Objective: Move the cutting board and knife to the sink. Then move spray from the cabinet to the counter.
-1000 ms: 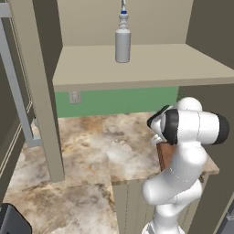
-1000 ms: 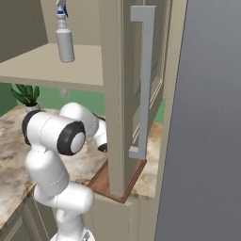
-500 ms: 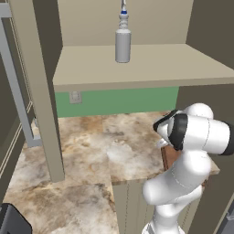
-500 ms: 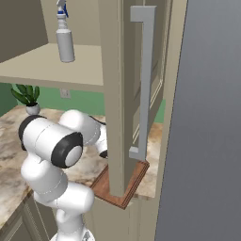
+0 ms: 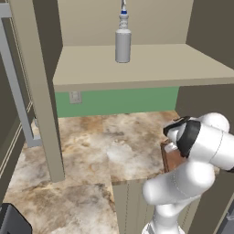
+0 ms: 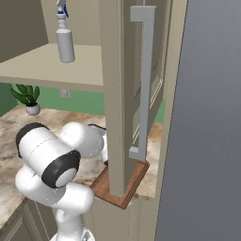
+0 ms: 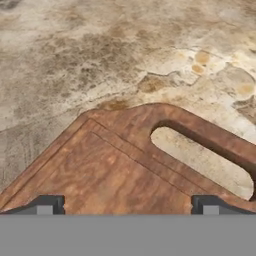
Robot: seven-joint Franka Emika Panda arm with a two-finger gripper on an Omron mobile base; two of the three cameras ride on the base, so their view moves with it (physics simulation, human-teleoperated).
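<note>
The cutting board [image 7: 115,170] is a reddish-brown wooden slab lying flat on the marble counter [image 7: 100,55], its arched handle slot towards the right of the hand view. My gripper [image 7: 127,207] hovers close over the board, open, its two dark fingertips [image 7: 46,205] wide apart with nothing between them. From the base, the board [image 5: 171,158] [image 6: 123,189] sits at the counter's [image 5: 96,146] right end, partly behind my arm. The spray [image 5: 122,38] [image 6: 64,38] stands upright on the cabinet's shelf [image 5: 151,64]. The knife and the sink are out of view.
An open cabinet door with a long grey handle [image 6: 145,80] hangs right over the board's end. A second door edge and handle [image 5: 18,91] stand at the left. A potted plant [image 6: 29,97] sits at the back. A dark grey object [image 5: 11,221] pokes in at lower left.
My arm has leaned lower and further right over the cutting board. The spray has stayed in place, but the board has shifted a little towards the counter's front edge.
</note>
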